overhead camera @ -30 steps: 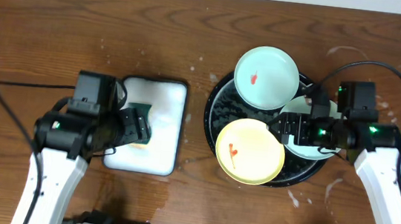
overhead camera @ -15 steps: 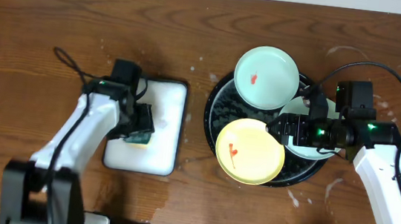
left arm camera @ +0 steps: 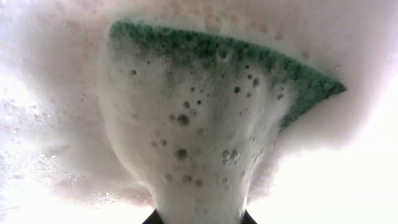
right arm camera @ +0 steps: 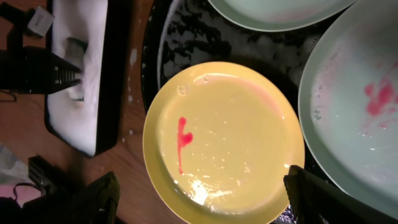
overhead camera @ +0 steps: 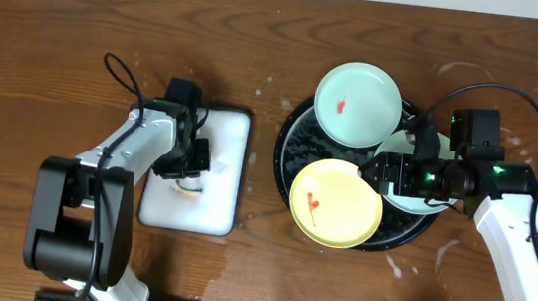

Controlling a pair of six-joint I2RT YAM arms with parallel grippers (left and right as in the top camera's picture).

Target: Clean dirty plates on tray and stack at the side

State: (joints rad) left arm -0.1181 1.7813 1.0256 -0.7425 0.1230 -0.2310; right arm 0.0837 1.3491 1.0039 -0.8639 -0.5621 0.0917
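Left tool (overhead camera: 191,158) is pinched on the foamy green sponge (left arm camera: 217,56) in the white dish (overhead camera: 233,132). Right tool (overhead camera: 375,172) hangs spread over the yellow plate (right arm camera: 224,137), which lies on the black tray (overhead camera: 286,157) beside two mint plates (overhead camera: 357,105). Lift the sponge well lathered, then scrub the red smear (right arm camera: 181,143) flat-on.

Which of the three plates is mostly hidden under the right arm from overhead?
The glossy mint-green plate at the round black tray's right; the far mint-green plate and yellow plate show nearly whole.
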